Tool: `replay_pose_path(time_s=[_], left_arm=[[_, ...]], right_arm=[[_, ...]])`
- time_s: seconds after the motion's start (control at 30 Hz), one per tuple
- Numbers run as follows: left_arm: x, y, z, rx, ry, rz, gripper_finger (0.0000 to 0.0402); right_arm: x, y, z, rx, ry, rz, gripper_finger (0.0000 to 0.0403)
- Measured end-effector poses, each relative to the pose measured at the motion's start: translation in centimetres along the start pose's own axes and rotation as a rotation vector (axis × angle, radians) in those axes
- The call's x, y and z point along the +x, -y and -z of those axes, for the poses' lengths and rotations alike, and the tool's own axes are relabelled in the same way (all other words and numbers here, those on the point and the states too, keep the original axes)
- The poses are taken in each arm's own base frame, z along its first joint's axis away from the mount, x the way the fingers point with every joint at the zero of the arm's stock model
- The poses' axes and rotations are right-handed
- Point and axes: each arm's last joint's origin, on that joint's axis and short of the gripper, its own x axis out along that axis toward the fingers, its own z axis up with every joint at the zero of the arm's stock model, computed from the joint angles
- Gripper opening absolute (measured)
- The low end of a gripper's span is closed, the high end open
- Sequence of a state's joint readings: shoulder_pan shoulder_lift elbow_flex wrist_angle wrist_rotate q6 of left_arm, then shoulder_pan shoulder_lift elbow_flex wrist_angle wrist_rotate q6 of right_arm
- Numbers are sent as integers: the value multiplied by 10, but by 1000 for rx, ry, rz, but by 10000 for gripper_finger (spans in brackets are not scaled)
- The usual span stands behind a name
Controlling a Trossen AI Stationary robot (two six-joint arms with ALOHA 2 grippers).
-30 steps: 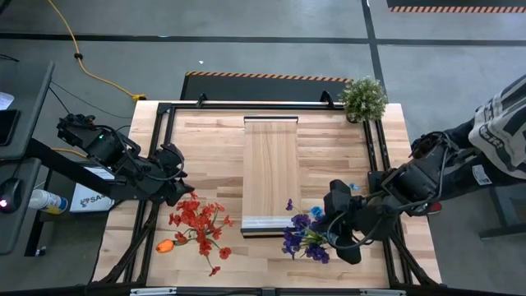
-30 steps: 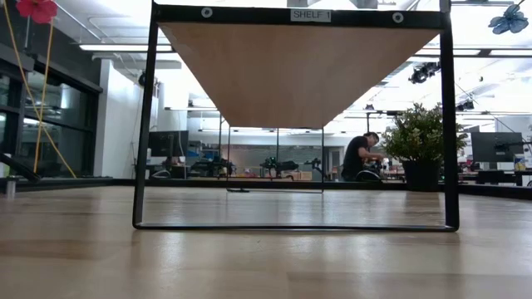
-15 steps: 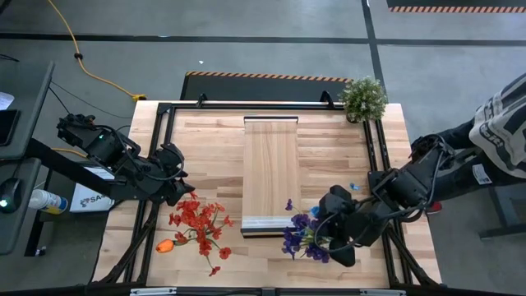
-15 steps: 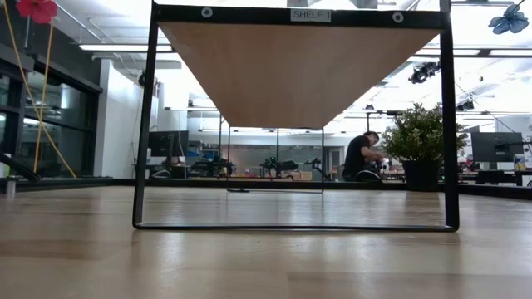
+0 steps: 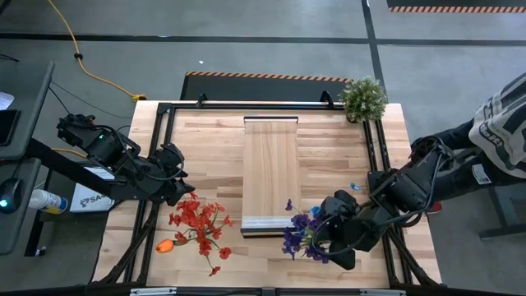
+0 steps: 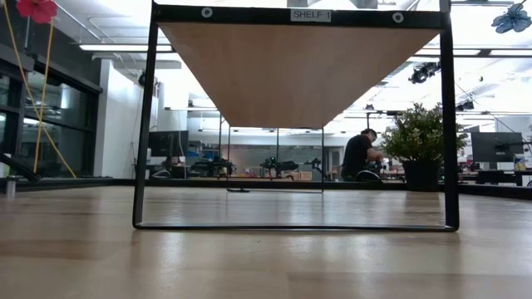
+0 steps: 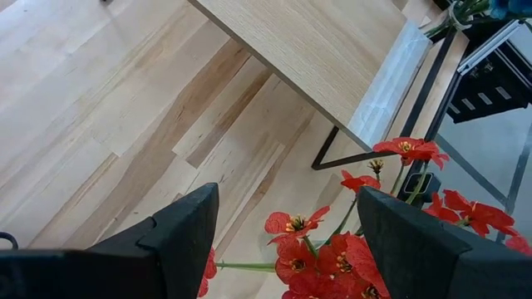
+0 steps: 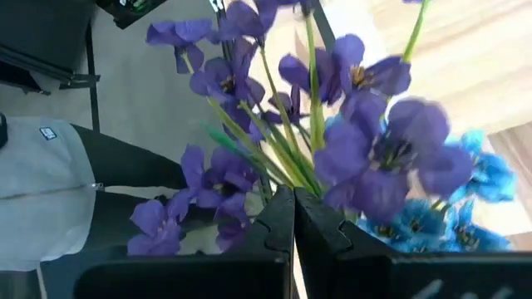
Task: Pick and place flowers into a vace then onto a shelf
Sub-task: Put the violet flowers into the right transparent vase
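Observation:
The shelf (image 5: 271, 168), a light wood plank with a pale near end, is raised on a black frame; its underside (image 6: 299, 75) fills the low view. My right gripper (image 5: 316, 238) is near the shelf's near right corner, shut and empty by a bunch of purple and blue flowers (image 5: 297, 234). One blue head (image 6: 509, 18) shows high in the low view. My left gripper (image 5: 182, 196) is open on the left side. Red flowers (image 5: 197, 222) with one orange head spread just beyond it, and their heads (image 7: 332, 249) show between its fingers. No vase shows in any view. My right gripper holds its two shut fingertips in front of the bunch's green stems (image 8: 283, 170). It slants down from the table's right side. The purple and blue heads fan out past the fingertips toward the shelf's near end. I cannot tell whether my left gripper touches the red flowers.
A bushy potted plant (image 5: 363, 97) stands at the far right corner. The shelf's black frame (image 6: 141, 124) stands on the slatted tabletop. A person's striped sleeve (image 5: 501, 123) shows at the right edge, and another person sits in the room beyond (image 6: 359, 158).
My right gripper has rolled its wrist and eased a little down and toward the table's near edge, staying shut by the purple and blue bunch.

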State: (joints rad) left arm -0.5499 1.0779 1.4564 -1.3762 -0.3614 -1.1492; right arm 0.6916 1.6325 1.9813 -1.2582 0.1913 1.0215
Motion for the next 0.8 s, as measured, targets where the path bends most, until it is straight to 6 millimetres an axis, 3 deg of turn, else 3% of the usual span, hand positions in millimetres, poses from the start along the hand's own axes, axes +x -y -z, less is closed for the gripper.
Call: replay_pose_path(time_s=[0.47, 0.8], left_arm=[[0, 1, -1, 3, 20, 6, 320], [-4, 27, -11, 225, 93, 289, 319]], right_arm=[[-3, -5, 12, 22, 6, 14, 0], [-5, -8, 17, 2, 16, 13, 0]])
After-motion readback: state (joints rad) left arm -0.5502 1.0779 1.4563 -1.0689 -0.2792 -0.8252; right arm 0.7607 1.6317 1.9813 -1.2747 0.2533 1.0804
